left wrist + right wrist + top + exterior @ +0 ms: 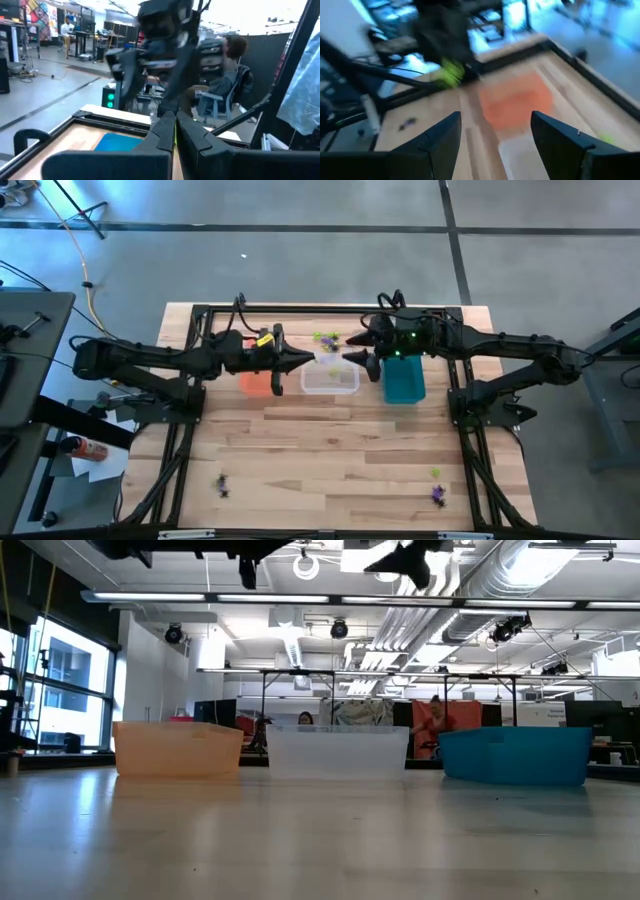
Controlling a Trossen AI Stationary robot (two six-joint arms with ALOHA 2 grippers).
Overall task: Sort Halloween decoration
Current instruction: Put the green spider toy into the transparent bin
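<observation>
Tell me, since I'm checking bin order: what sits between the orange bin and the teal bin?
The clear bin stands between the orange bin and the teal bin, plainest in the low view.

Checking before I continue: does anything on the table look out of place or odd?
Nothing damaged. Decorations lie unsorted: a cluster behind the clear bin, one at the front left, two at the front right.

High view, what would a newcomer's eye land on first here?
Two dark arms meet over a row of three bins at the table's far side: orange bin, clear bin, teal bin. The left claw is shut, the right claw open, tips nearly meeting above the clear bin.
</observation>
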